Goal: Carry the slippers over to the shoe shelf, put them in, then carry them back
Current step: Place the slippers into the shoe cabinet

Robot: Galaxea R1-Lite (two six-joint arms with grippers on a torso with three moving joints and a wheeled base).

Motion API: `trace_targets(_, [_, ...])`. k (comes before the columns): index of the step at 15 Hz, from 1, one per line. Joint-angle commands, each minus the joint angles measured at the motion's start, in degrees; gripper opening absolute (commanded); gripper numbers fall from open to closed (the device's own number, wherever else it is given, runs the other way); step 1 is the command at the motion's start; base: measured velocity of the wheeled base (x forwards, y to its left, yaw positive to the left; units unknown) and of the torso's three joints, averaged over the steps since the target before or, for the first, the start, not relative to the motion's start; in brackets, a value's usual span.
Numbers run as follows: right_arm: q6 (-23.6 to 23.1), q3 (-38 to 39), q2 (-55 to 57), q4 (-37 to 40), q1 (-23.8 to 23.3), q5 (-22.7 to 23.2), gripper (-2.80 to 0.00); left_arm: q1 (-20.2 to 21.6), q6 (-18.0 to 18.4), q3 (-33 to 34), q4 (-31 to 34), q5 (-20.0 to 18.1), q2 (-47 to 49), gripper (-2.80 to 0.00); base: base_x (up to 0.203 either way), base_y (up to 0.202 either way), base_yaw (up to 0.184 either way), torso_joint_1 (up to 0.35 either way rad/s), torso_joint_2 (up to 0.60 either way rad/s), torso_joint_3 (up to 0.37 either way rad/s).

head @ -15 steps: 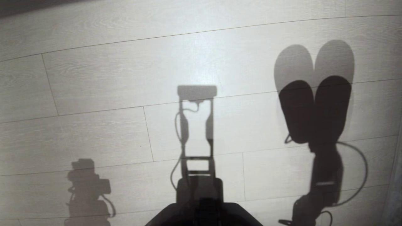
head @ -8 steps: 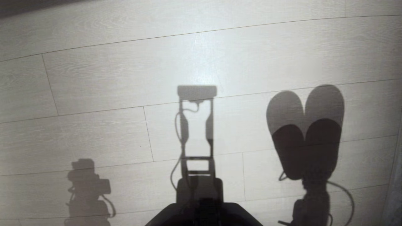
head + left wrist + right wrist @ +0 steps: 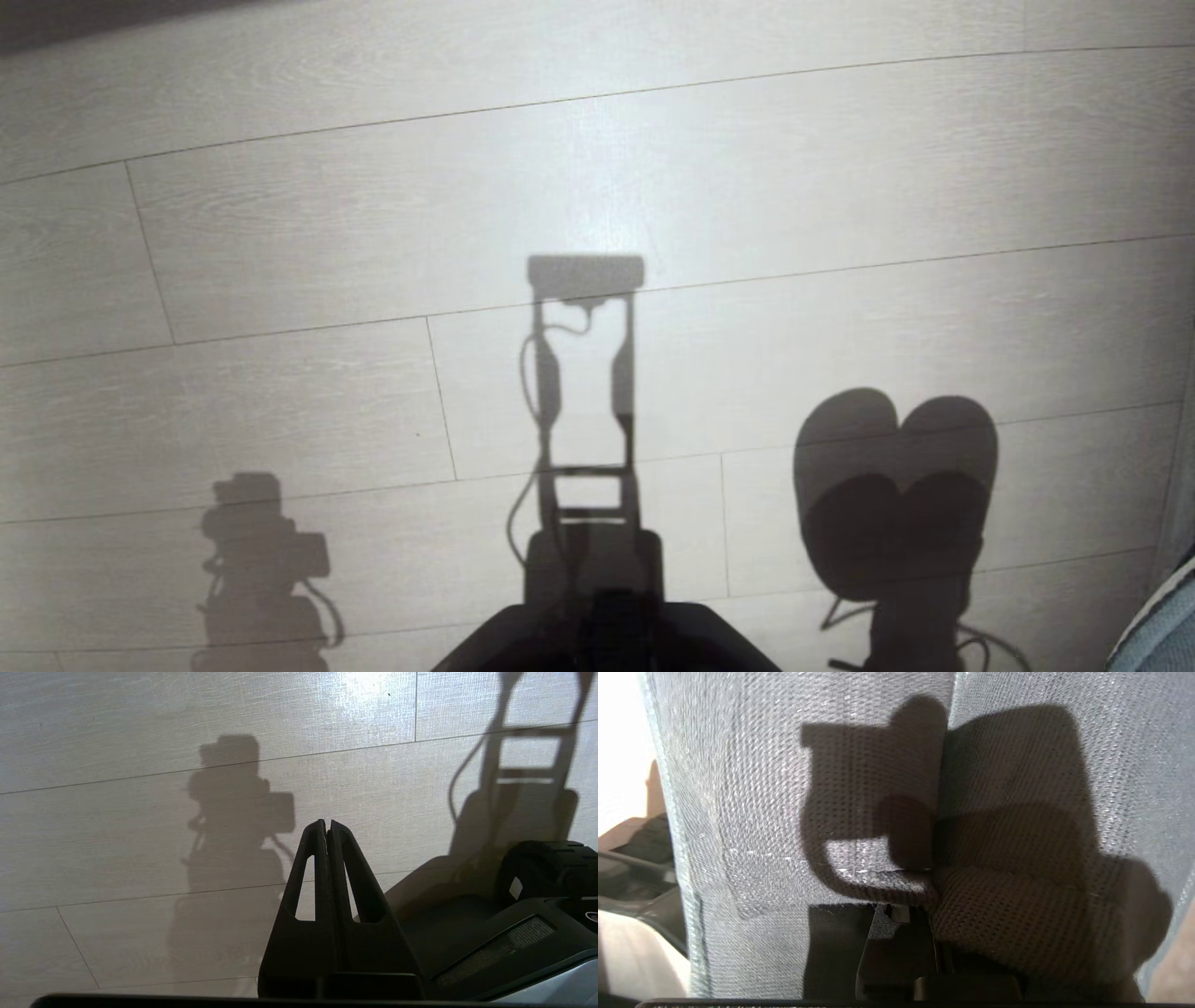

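Observation:
The grey-blue woven slippers [image 3: 752,788] fill the right wrist view, side by side and hanging from my right gripper [image 3: 913,907], which is shut on their near edges. The head view catches only a grey-blue slipper edge [image 3: 1160,618] at the bottom right corner, plus the pair's heart-shaped shadow [image 3: 894,485] on the floor. My left gripper [image 3: 327,825] is shut on nothing and hangs parked over the floor beside the base. The shoe shelf is out of view.
Pale wood-plank floor [image 3: 653,187] spreads ahead of me, crossed by shadows of my torso and arms. My dark base [image 3: 607,639] sits at the bottom middle of the head view, and its wheel [image 3: 546,863] shows in the left wrist view.
The slippers' shadow has slid down the floor toward my base, and a slipper edge has come into the bottom right corner. The right arm has drawn back with them. The left arm has kept still.

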Motion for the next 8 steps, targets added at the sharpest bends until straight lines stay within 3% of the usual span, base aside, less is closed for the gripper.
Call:
trace_targets(1, [0.6, 0.7, -1.3, 0.0, 0.0, -2.3, -2.80, 0.0, -0.1, 0.1, 0.0, 0.0, 0.0, -2.80, 0.000, 0.000, 0.000, 0.000, 0.00, 0.000])
trace_targets(3, [1.0, 1.0, -1.3, 0.3, 0.0, -3.1, -2.80, 0.0, -0.1, 0.1, 0.0, 0.0, 0.0, -2.80, 0.000, 0.000, 0.000, 0.000, 0.00, 0.000])
trace_targets(4, [1.7, 2.3, -1.3, 1.3, 0.0, -6.2, -2.80, 0.0, -0.1, 0.1, 0.0, 0.0, 0.0, -2.80, 0.000, 0.000, 0.000, 0.000, 0.00, 0.000])
trace_targets(8, [2.4, 2.6, -1.3, 1.8, 0.0, -6.8, -2.80, 0.0, -0.1, 0.1, 0.0, 0.0, 0.0, -2.80, 0.000, 0.000, 0.000, 0.000, 0.00, 0.000])
